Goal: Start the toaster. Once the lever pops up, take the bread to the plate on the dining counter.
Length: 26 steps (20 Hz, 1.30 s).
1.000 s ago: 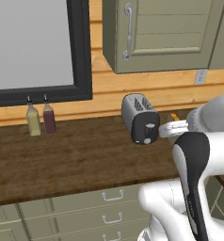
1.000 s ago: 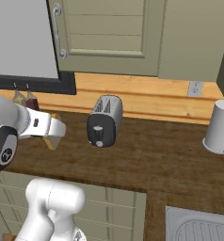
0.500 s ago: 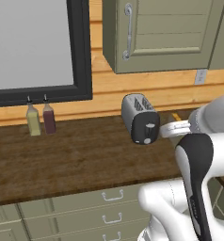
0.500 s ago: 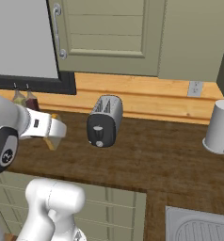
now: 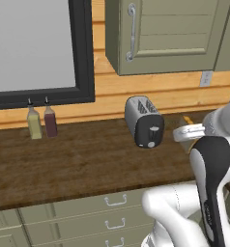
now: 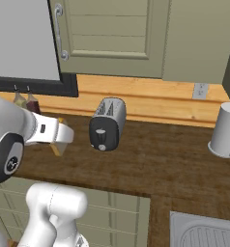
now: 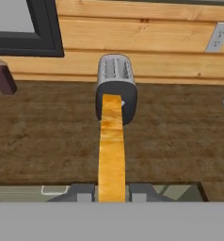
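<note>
The bread [image 7: 111, 150] is clamped edge-on between the 2 fingers [image 7: 84, 193] of the gripper [image 7: 111, 194], so that only its thin tan-orange edge is presented to the hand view and the slice runs straight out ahead of the fingertips. A grip on the slice's flat faces, with the slice upright, is likely how it comes out of a narrow slot — and it leaves the slice free to be carried without touching anything. In the right base view the slice [image 6: 57, 144] is seen hanging below the hand [image 6: 49, 132], clear above the dark wood worktop [image 7: 48, 136].

Directly beyond the far end of the slice stands the toaster [image 7: 116, 87], its 2 slots empty and its black end panel turned toward the fingers — it is apart from the bread, not touching it. Off to the fingers' left, near the wall, 2 bottles [image 5: 42, 122] stand side by side. The plate and the dining counter lie elsewhere, so the carry is judged as the step in hand.
</note>
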Available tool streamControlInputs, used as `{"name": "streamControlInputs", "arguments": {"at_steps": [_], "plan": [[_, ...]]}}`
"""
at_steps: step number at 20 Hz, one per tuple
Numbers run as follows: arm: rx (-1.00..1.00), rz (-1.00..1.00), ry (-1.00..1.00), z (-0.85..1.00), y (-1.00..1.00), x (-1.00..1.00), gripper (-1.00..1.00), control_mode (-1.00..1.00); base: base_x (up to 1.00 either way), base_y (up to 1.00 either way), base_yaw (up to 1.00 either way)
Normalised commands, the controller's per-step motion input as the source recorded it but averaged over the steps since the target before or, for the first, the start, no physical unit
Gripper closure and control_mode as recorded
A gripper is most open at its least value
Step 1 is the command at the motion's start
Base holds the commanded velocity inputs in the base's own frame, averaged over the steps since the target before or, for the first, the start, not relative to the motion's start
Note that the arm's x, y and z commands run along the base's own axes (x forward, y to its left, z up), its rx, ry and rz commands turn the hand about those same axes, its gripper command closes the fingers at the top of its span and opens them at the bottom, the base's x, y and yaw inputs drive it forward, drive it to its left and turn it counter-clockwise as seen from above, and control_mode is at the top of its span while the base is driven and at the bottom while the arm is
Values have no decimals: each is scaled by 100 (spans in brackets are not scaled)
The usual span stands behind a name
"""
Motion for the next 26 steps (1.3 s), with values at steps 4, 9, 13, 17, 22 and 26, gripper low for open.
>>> {"name": "streamControlInputs", "arguments": {"at_steps": [4, 9, 13, 17, 22, 26], "plan": [[0, 0, 0, 0, -2, 0, 100, -100, 0, 0, 0], [0, 0, 0, 0, 0, -4, 100, 100, -19, 8, 1], [0, 0, 0, 0, 0, 0, 100, 100, -56, 80, 25], [0, 0, 0, 0, 0, 0, 100, 100, -28, 87, 62], [0, 0, 0, 0, 0, 0, 100, 100, -32, 57, 94], [0, 0, 0, 0, 0, 0, 100, 100, -27, 31, 100]]}}
